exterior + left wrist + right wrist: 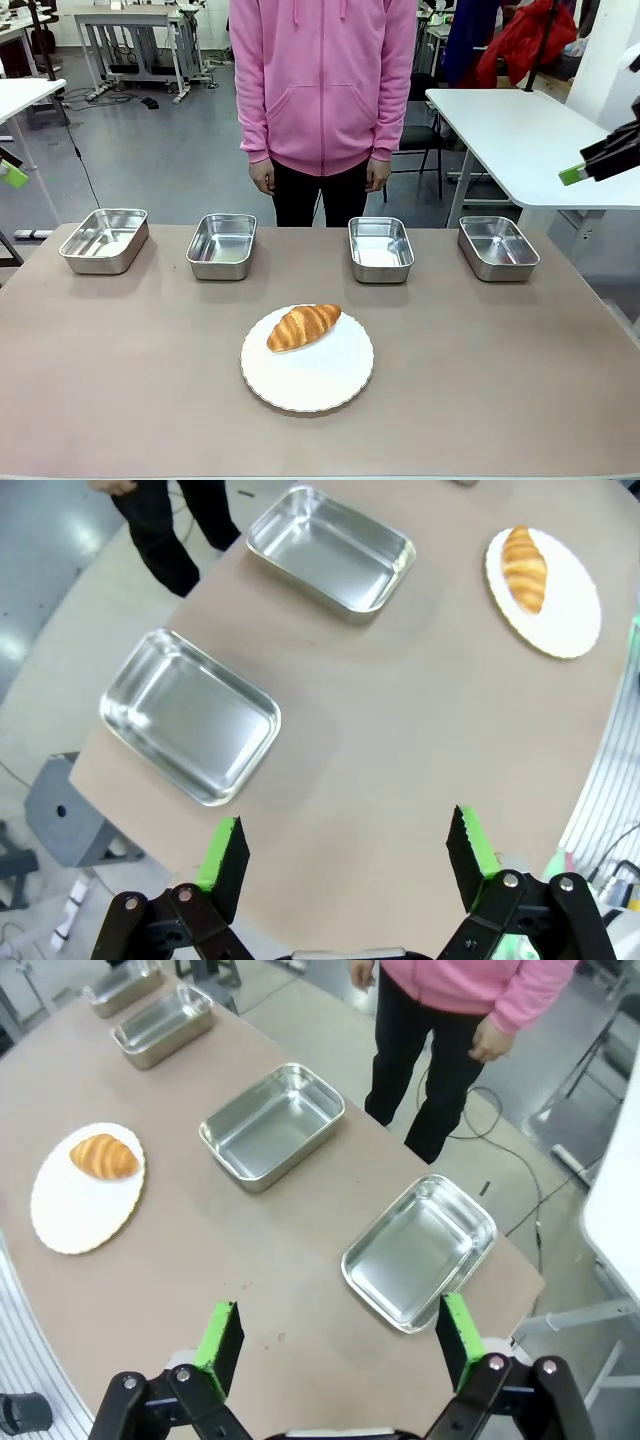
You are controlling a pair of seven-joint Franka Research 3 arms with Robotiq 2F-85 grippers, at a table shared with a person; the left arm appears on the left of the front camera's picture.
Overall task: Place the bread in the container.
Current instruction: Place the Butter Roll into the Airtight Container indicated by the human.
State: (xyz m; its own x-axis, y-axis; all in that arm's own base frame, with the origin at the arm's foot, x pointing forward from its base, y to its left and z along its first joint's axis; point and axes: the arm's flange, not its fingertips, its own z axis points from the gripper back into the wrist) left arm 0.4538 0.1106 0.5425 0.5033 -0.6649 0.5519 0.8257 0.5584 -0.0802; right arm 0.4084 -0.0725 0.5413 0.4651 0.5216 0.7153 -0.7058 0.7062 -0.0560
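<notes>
both grippers hang in the air over the table's ends, well apart from the bread. the left gripper (347, 865) has its jaws wide apart with nothing between the green pads (228, 855); bare table (400, 740) lies below it. the right gripper (340, 1350) is spread just as wide and also empty, above the table's right end.

the bread (303, 326) lies on a white plate (320, 385) near the middle of the table, on the robot's side of the trays. it sits on the plate's far left part, slanting, with one tip near the rim.

beyond the plate four steel trays stand in a row across the table, each apart from the next: tray one (104, 240) at the left end, tray two (222, 246), tray three (381, 249), and tray four (498, 248) at the right end. all are upright and hold nothing. the plate lies before the gap between tray two and tray three. i cannot tell which tray is the container.

in the left wrist view tray one lies nearest the gripper, with tray two farther off. in the right wrist view tray four is nearest, then tray three.

past the far edge a person (322, 80) in a pink hoodie stands with arms down, hands (262, 180) at the sides, clear of the table.
</notes>
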